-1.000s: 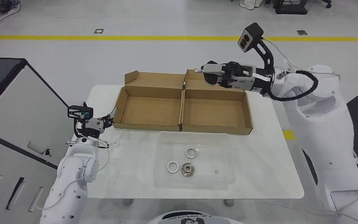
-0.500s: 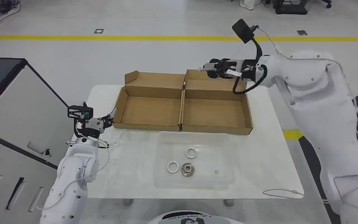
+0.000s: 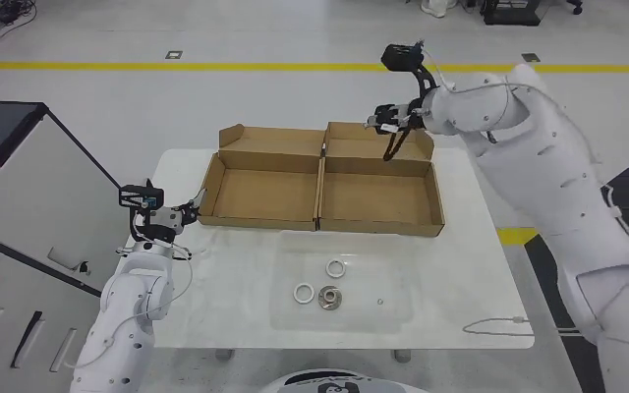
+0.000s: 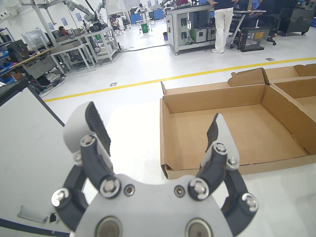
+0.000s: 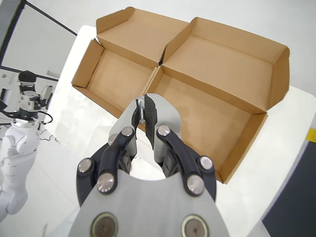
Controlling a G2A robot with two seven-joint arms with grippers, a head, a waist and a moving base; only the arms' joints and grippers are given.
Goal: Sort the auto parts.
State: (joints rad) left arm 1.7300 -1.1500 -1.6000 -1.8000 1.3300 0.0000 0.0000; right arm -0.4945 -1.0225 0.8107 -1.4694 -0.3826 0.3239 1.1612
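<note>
Between the right jaws, a threaded bolt (image 5: pixel 141 110) sits clamped lengthwise

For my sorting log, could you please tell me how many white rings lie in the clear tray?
2. One white ring sits nearer the cardboard boxes; the second white ring lies beside the grey metal part. None appears hidden.

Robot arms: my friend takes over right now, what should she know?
Left gripper: open, empty, beside the left box.
Right gripper: shut on a bolt, high by the far side of the right box.
Done: bolt picked up; both boxes empty.
Left: drop the bolt in a box, then sort two rings and a metal part from the tray.
</note>
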